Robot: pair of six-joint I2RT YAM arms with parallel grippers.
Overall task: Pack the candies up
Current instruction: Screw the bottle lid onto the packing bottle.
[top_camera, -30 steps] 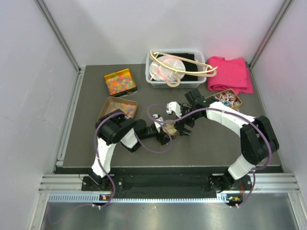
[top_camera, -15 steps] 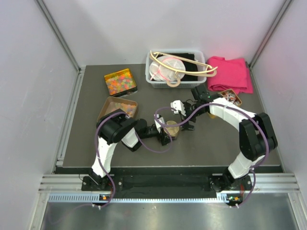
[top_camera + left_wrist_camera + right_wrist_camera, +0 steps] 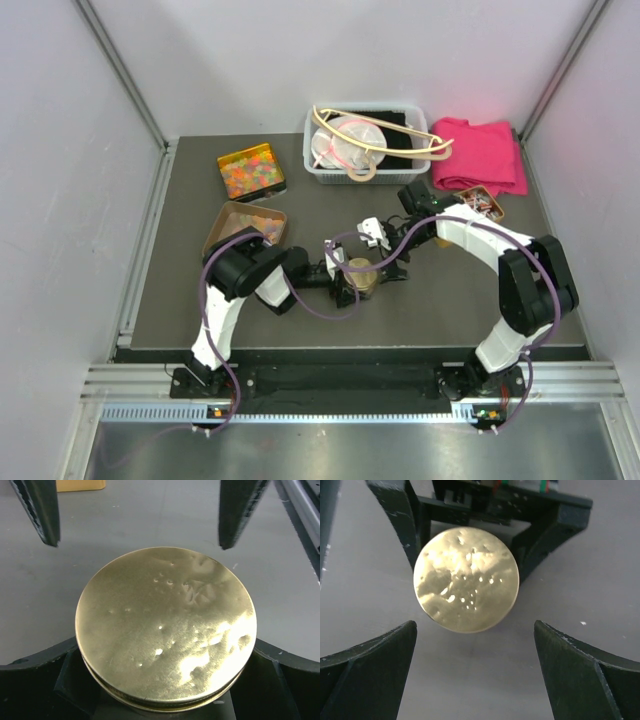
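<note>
Jaws on both our grippers stand wide: the left gripper (image 3: 135, 515) brackets the round, dented gold metal tin (image 3: 166, 625) at mid-worktop and grips it, and the right gripper (image 3: 475, 675) hangs just above the same lid, empty. We judge we are at the closing or lid-handling step. The small orange, yellow and pink gummy candies (image 3: 250, 174) sit in a rectangular gold tray (image 3: 281, 184) well apart, back-left. Next we must narrow onto the rim squarely, since the dented lid could slip.

I'm seeing a clear bin (image 3: 318, 170) with hangers (image 3: 380, 140) sitting at the desk's (image 3: 440, 300) far edge, a pink cloth (image 3: 483, 155) lying just right.
</note>
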